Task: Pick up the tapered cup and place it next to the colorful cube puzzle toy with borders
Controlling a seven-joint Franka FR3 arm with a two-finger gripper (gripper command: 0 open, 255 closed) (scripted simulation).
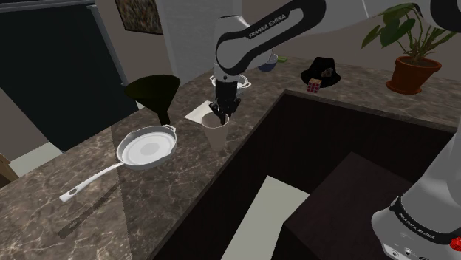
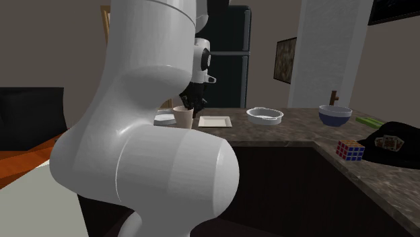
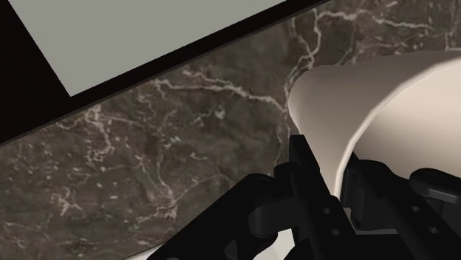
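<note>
The tapered cup is off-white and stands on the dark marble counter, close to its inner edge. My black gripper comes down on it from above and is shut on its rim. In the wrist view one finger presses the outside of the cup wall and the other sits inside it. In the second exterior view the cup shows beside the big white arm link, under the gripper. The colourful cube puzzle lies farther along the counter, next to a black hat.
A white frying pan and a dark funnel stand to the cup's left in the shoulder view. A white square plate lies just behind it. A blue bowl and a potted plant stand farther off.
</note>
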